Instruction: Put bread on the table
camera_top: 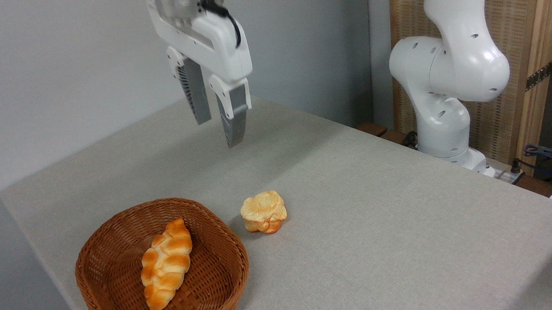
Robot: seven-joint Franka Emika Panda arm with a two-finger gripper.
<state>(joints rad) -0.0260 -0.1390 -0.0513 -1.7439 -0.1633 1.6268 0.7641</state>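
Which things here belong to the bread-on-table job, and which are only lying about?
Belong to the job:
- bread, standing on the table
- table
- gripper, empty, raised above the table

Only lying about:
- wicker basket
- braided loaf in the basket

Glossy white rounded arm [451, 62] with small dark screw holes; white pincer [218, 128], grey ribbed fingers [232, 116], black cable [226, 18] above it.

There were two breads: one small flower-topped bun [263, 211] on the counter [385, 225] and one braided loaf [166, 263]. One wicker basket [115, 246] held the loaf. One arm carried one end effector [218, 131].
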